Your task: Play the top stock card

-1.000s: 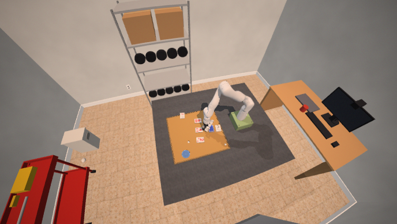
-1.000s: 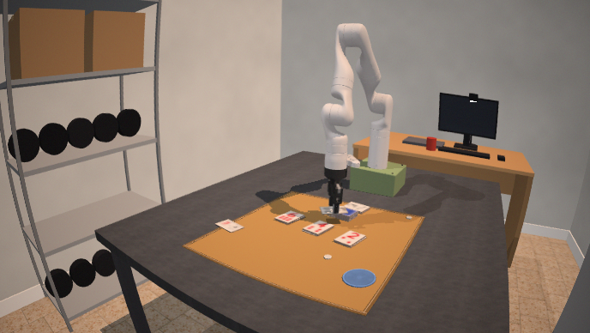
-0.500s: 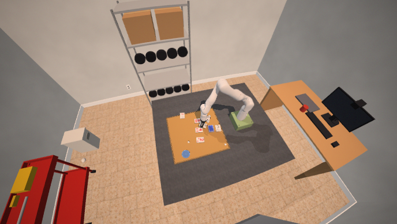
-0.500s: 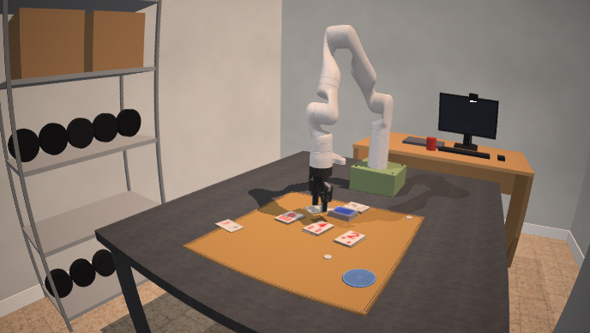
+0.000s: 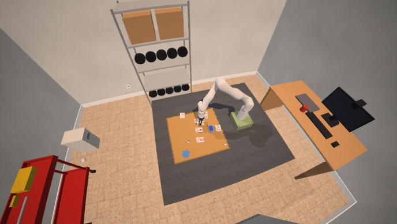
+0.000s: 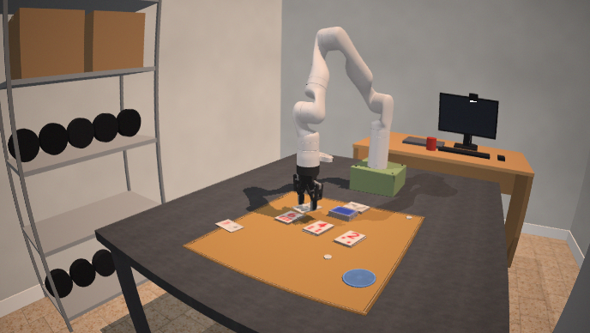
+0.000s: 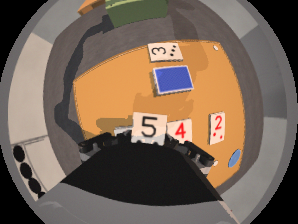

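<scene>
Held a black 5 card [image 5: 202,123] [image 6: 302,208] [image 7: 149,127] in the gripper [image 5: 200,123] [image 6: 308,206] [image 7: 148,136], with the fingers well apart and clamped across the card, pointing down. Had the 5 face up and apparently just above the orange mat [image 5: 180,133] [image 6: 266,257] [image 7: 110,100], though hard to judge exactly how high. Was placed near the red 6 pile [image 5: 196,120] [image 6: 289,217], not squarely over it. Looked roughly level in the exterior view.

Next outward, showed the red 4 pile [image 5: 199,130] [image 6: 318,227] [image 7: 180,130] near the gripper, then the red 2 pile [image 5: 200,140] [image 6: 350,238] [image 7: 217,128] beyond. Toward the arm's base, showed the blue-backed stock [image 5: 210,128] [image 6: 343,213] [image 7: 173,79] face down, with a black 3 card [image 5: 218,128] [image 6: 357,207] [image 7: 165,52] just beside.

Farther out, showed a red-marked card [image 5: 182,115] [image 6: 229,226] near one edge of the mat, too blurred to read. Near another corner, included a blue disc [image 5: 186,153] [image 6: 358,278] [image 7: 234,158] lying flat, with one small white piece [image 5: 188,141] [image 6: 328,257] nearer the red 2 pile and another small white piece [image 5: 225,144] [image 6: 408,217] [image 7: 216,47] by a different corner. Past the mat, stood on the dark table [image 5: 231,173] [image 6: 463,257]: the green base block [image 5: 245,125] [image 6: 373,184] [image 7: 140,12], bearing the white arm [image 5: 233,92] [image 6: 358,64].

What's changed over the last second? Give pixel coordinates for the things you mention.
Gripper [image 5: 199,123] [image 6: 307,207] [image 7: 148,136] moved left in the exterior view, away from the blue stock [image 5: 210,128] [image 6: 343,211] [image 7: 173,79] toward the red 6 [image 5: 196,120] [image 6: 290,216], carrying the black 5 [image 6: 301,208] [image 7: 149,127]. It also turned. Nothing let go. Stock, red 4 [image 5: 199,130] [image 6: 318,227] [image 7: 180,131] and red 2 [image 5: 200,140] [image 6: 350,238] [image 7: 217,128] stayed put.
</scene>
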### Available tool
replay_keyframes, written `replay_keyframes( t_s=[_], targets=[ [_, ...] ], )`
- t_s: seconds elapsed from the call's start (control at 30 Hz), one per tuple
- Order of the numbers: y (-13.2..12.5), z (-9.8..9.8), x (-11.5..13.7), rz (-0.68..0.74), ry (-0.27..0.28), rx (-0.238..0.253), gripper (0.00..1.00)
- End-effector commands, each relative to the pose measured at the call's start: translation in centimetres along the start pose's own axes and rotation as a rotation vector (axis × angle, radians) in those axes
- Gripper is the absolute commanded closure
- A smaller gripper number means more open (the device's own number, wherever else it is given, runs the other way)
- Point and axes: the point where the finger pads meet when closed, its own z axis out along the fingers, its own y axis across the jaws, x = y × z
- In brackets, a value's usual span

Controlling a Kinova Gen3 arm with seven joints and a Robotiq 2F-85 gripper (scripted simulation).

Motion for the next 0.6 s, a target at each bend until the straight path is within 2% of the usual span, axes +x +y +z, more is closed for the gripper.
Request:
replay_keyframes(
  t_s=[0.0,0.57],
  targets=[
    [-1.1,0.0,-0.8,-0.012,-0.001,-0.003,0.28],
    [-3.3,0.0,-3.0,-0.182,-0.001,-0.003,0.28]
  ],
)
